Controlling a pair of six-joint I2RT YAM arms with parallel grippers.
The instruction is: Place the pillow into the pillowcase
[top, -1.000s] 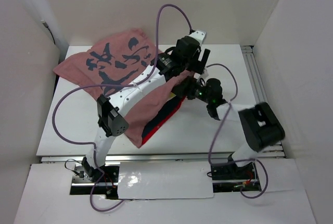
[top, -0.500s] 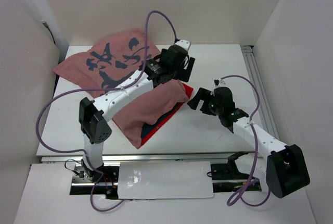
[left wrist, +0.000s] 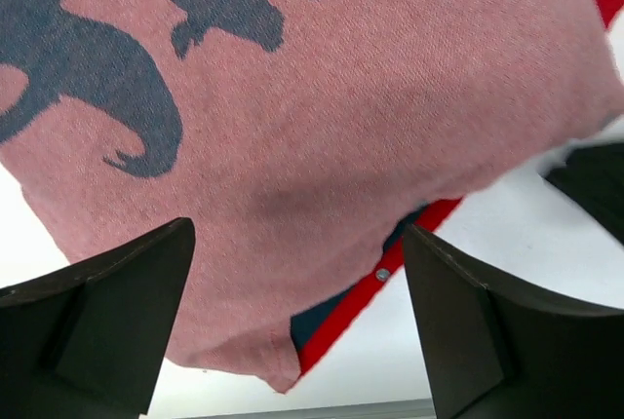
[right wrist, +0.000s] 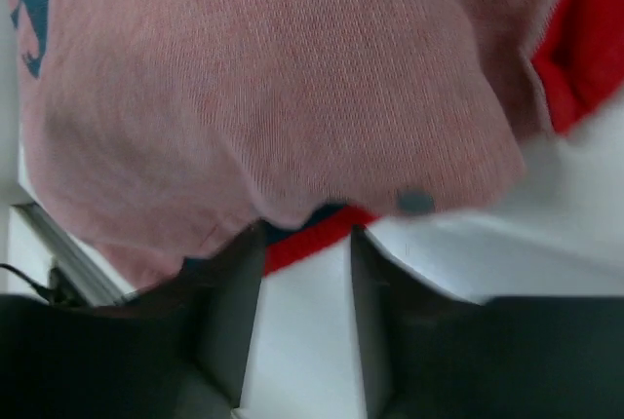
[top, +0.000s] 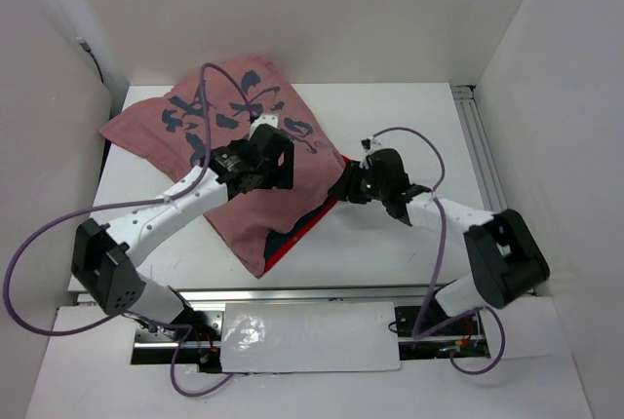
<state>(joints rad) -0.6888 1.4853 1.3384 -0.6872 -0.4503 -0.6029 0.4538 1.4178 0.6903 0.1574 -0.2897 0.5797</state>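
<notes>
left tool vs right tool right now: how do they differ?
Gap: the left tool has its fingers wide apart, while the right tool leaves only a narrow gap.
Place: the left tool is over the faded face of the pillowcase, while the right tool is at its right edge, fingertips by the hem. Whether it grips is unclear.
Shared: both point at the pillowcase.

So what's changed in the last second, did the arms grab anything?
The left gripper drew back toward the near left and now hovers open over the pillowcase. The right gripper edged toward the near side, up to the pillowcase's red edge, jaws slightly apart, gripping nothing that shows. Nothing was taken or let go. The pillowcase's top layer fell back over its dark opening, pink side up.
</notes>
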